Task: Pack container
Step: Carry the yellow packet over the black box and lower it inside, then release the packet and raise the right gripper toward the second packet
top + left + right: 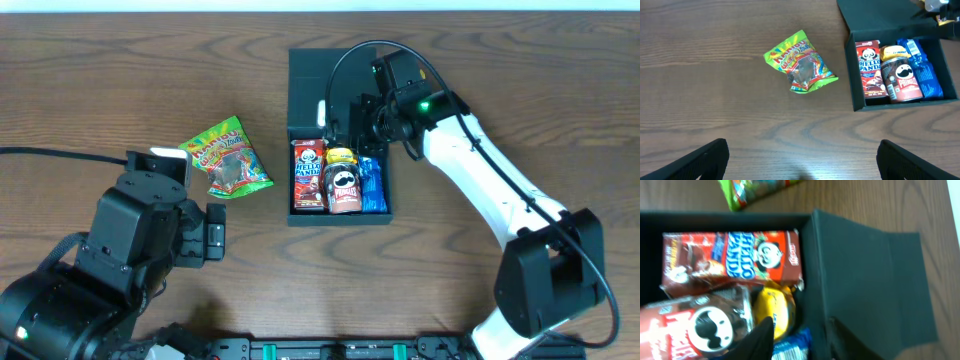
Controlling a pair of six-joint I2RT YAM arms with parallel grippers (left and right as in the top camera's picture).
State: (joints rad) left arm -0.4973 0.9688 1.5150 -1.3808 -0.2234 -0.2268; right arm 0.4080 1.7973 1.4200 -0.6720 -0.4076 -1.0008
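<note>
1 container mid-table near far edge, 4 snacks inside. 1 gummy bag on table beside it, toward left edge. Left claw wide, right claw partly open, both empty.

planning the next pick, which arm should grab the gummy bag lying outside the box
Left: the left claw is open and near the gummy bag with nothing between them; the right claw hangs over the container, farther away.

Overhead, the right arm covers part of the box. In the right wrist view, the chips can and blue packet run off the bottom edge.
</note>
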